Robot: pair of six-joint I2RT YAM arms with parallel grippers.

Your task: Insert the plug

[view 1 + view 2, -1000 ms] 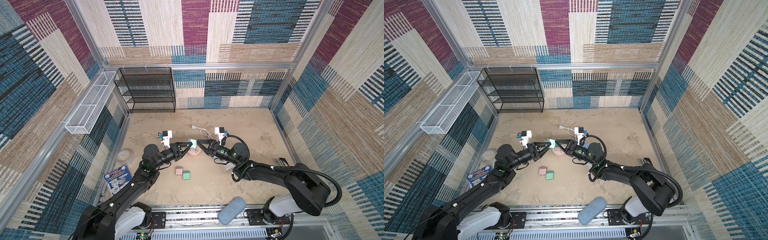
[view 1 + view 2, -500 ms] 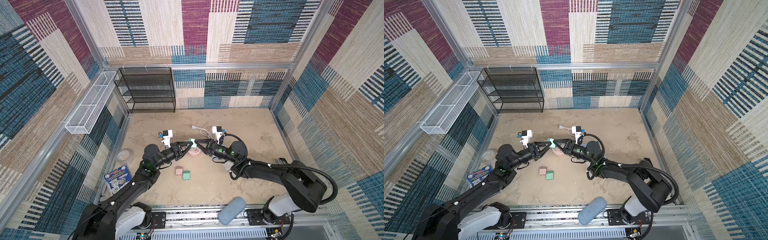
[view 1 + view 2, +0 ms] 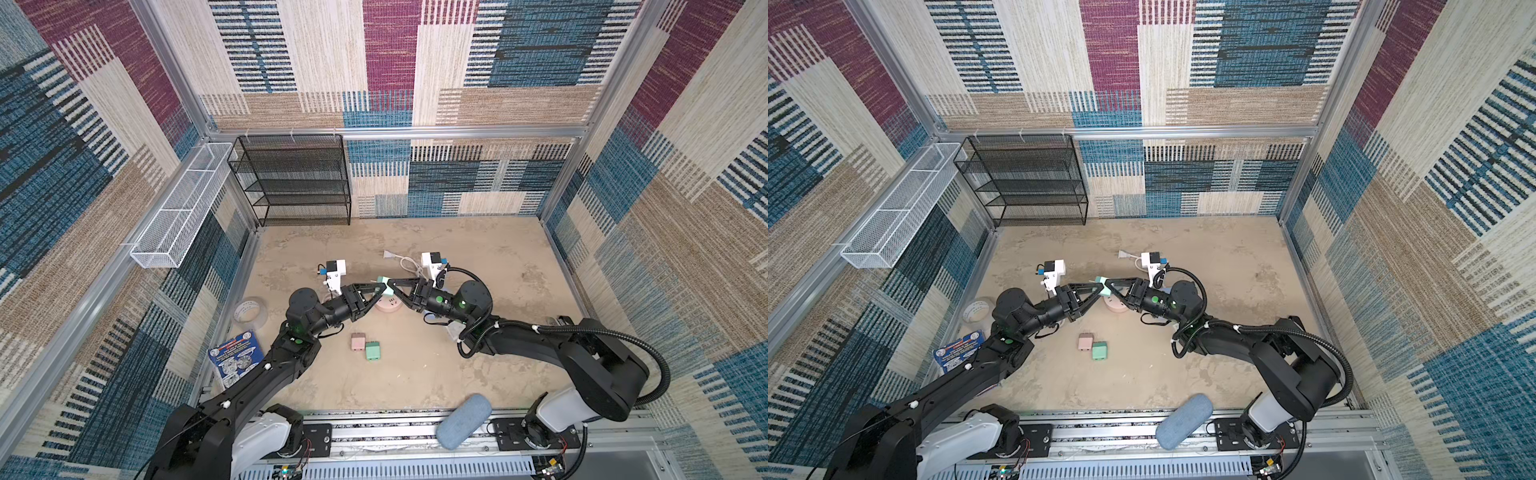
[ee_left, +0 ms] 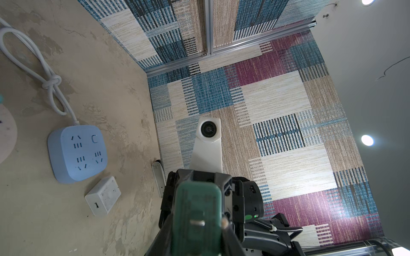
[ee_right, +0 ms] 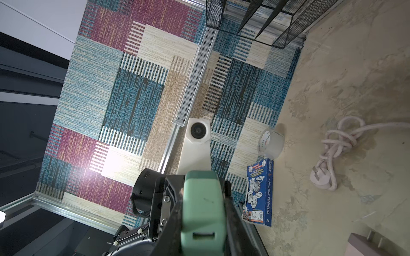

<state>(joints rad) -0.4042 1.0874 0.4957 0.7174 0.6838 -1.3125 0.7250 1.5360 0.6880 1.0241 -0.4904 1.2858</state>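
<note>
- i read the left claw (image 3: 376, 288) as clamped on the green plug (image 3: 382, 281), gripping it from one end.
- the right claw (image 3: 391, 284) is closed on the same plug from the opposite end.
- the plug is held clear of the surface (image 3: 419, 370), between both claws, near the round pink power strip (image 3: 390, 306); the blue power strip (image 4: 77, 153) lies flat on the surface.

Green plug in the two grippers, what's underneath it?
Below the green plug, a round pink thing lies on the table. Only its near part shows; the plug, left gripper and right gripper cover the rest, so its top is partly hidden.
</note>
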